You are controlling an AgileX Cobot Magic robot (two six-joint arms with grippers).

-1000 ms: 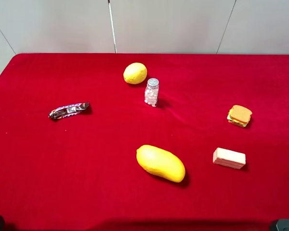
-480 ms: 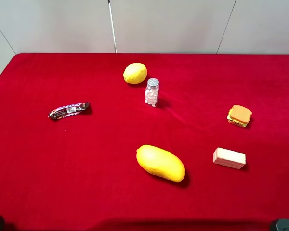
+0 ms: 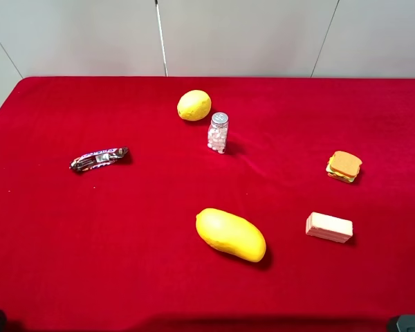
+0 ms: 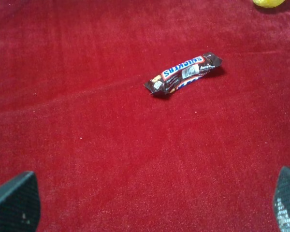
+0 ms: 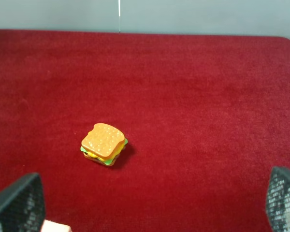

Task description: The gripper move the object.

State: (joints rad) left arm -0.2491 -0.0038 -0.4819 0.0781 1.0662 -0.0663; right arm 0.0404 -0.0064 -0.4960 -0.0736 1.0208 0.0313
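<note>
Lemon (image 3: 194, 105) at table's 12 o'clock, jar (image 3: 218, 132) just beside: looks light, firm, roll-prone, so grip across its middle; both grippers' fingers spread wide, holding nothing.

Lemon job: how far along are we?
Nothing looks done: the small round yellow lemon sits on the red cloth table beside the small clear pill bottle. Nothing is in hand; both wrist views show wide-apart fingertips holding nothing. Approach, grasp and move all remain.
</note>
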